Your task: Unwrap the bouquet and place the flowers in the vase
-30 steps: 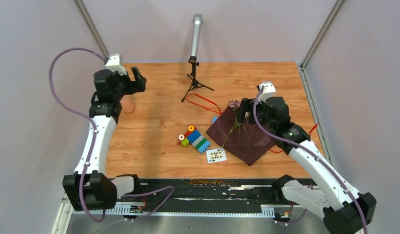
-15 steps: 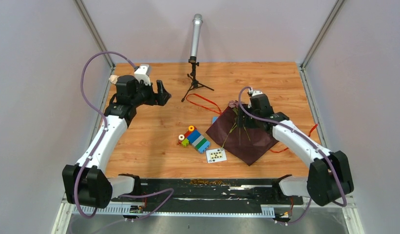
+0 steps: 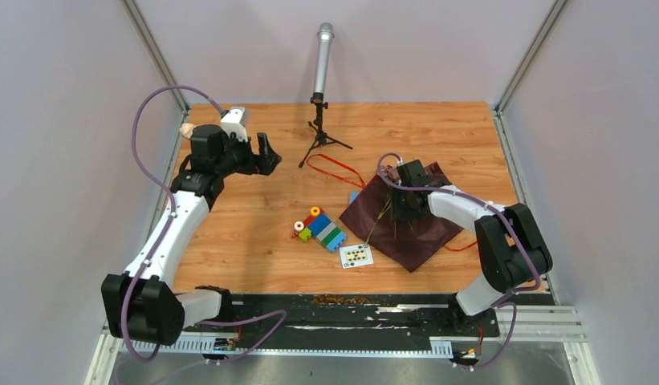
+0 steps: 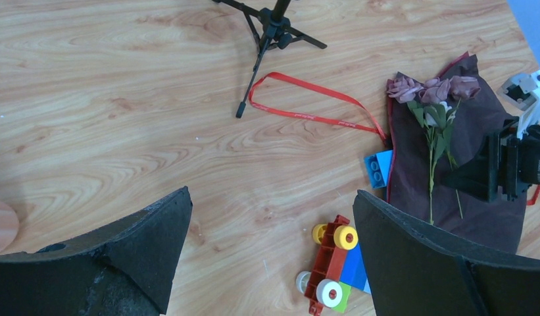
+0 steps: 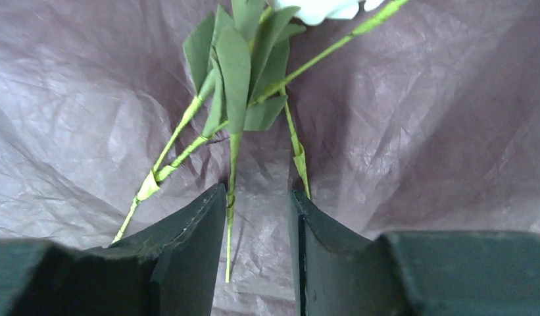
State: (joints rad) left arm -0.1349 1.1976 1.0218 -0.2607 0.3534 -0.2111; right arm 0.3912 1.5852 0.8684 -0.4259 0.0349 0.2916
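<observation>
Right gripper (image 5: pixel 257 195) part-open, not clamped: one green stem of flowers (image 4: pixel 433 125) lay between jaws, atop opened maroon wrap (image 3: pixel 414 241) at 3 o'clock on table (image 3: pixel 246 233). Left gripper (image 4: pixel 272 196) spread wide, empty. Vase (image 3: pixel 187 128) at 10 o'clock.

Overhead you see two arms of one build. The white-shelled left arm (image 3: pixel 165 233) is at frame left and the white-shelled right arm (image 3: pixel 456 205) at frame right. Each has smooth white links joined by black joint housings and ends in a bulky black base block. A thin lavender cable (image 3: pixel 181 87) loops loosely along each arm. A small white camera block (image 3: pixel 234 117) caps the left wrist. In your wrist views, the matte black wedge fingers (image 4: pixel 444 263) show rough, scuffed faces.
</observation>
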